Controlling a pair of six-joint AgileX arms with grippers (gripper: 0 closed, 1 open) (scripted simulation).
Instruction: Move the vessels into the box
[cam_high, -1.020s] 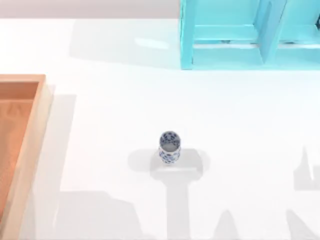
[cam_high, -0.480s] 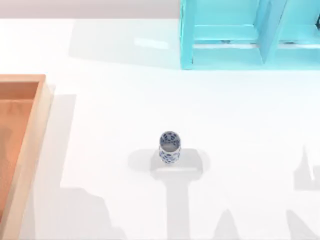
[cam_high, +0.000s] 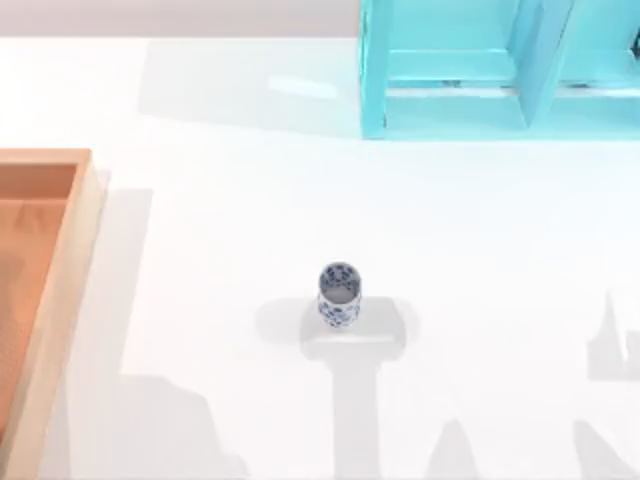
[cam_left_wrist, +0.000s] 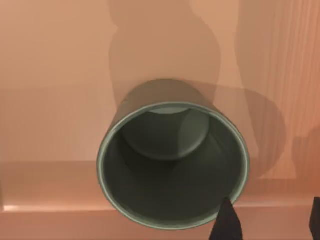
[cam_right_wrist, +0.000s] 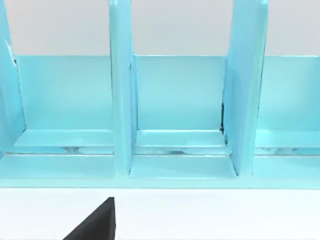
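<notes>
White table (cam_high: 480, 230), vase (cam_high: 339, 295) upright mid-table w/ open room, box (cam_high: 60, 290) at left edge.

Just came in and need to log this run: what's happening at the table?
Two vessels are being moved into the box. The left wrist view looks down into the grey cup, upright over the box's orange floor, so that one looks delivered or nearly so. The blue-and-white vase stands upright mid-table, outside the box, with nothing touching it. The right wrist view faces the turquoise shelf.
</notes>
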